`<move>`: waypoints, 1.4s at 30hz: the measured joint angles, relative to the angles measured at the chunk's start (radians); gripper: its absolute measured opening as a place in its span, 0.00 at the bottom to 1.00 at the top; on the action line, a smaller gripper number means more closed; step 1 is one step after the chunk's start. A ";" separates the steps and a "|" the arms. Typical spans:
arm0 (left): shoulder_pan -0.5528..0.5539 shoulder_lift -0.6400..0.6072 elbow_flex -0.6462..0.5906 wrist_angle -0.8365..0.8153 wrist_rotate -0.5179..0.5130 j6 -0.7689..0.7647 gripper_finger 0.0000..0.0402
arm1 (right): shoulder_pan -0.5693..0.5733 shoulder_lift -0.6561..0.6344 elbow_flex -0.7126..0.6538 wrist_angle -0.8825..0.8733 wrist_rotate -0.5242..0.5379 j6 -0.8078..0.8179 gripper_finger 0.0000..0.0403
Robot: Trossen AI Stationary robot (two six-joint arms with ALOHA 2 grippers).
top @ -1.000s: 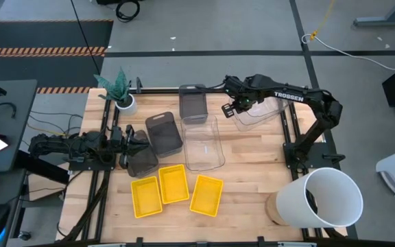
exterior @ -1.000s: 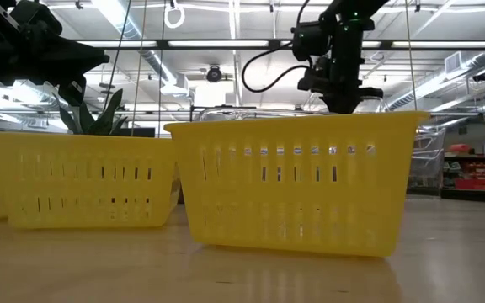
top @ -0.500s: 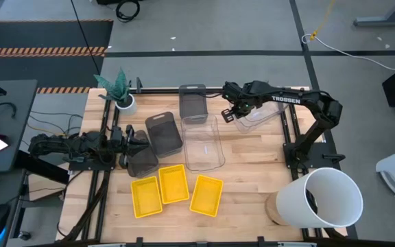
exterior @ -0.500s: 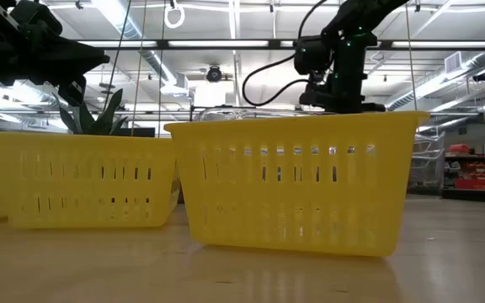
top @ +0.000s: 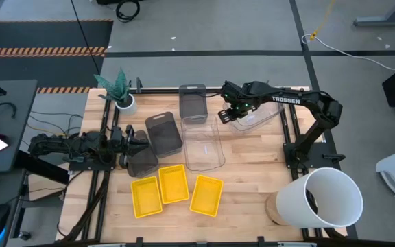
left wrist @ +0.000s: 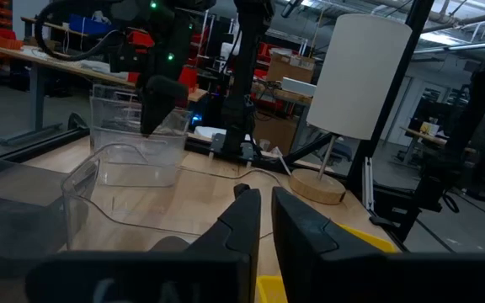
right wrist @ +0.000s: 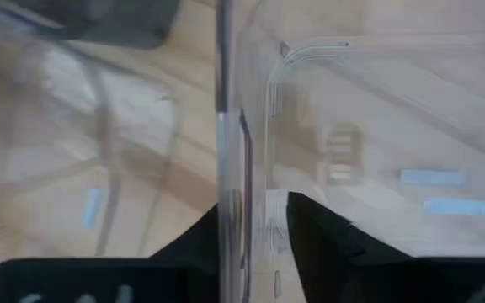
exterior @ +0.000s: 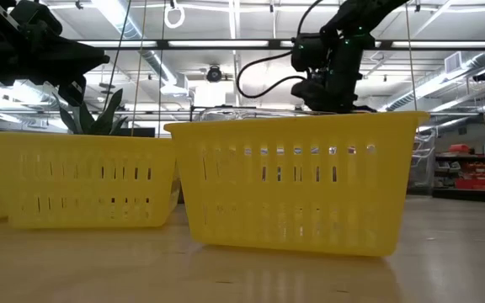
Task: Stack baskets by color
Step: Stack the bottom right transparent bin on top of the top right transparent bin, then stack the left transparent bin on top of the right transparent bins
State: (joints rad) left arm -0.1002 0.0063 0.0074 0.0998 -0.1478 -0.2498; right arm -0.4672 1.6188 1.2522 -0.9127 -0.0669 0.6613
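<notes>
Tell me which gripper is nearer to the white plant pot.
Left. The left gripper sits just below the white plant pot in the high view; the right gripper is far across, at a clear basket.

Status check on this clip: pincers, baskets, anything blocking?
Right pincer open astride a clear basket's wall, back right. Left pincer nearly shut at a grey basket, grip unclear. Yellow baskets unstacked in front. Nothing blocking.

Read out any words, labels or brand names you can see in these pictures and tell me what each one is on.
"TROSSEN": white letters on the right arm, in the high view.
Pale stickers on the clear baskets, in the right wrist view: too blurred to read.
Boxes and shelves in the room behind, in the left wrist and low views: too small to read.
</notes>
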 joint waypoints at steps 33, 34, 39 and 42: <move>0.000 0.000 0.000 0.000 0.000 -0.001 0.09 | 0.191 -0.091 0.223 -0.171 0.283 -0.336 0.55; 0.000 0.000 0.000 0.000 0.000 0.000 0.09 | 0.201 -0.103 0.218 -0.160 0.284 -0.350 0.55; 0.000 0.000 0.000 0.000 0.000 0.000 0.10 | 0.249 -0.186 0.184 -0.062 0.284 -0.435 0.54; 0.000 0.000 0.000 0.000 0.000 -0.001 0.10 | 0.271 -0.245 0.136 0.033 0.285 -0.481 0.54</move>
State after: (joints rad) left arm -0.1002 0.0063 0.0074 0.0994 -0.1478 -0.2504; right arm -0.1967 1.3736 1.3883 -0.8795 0.2180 0.1799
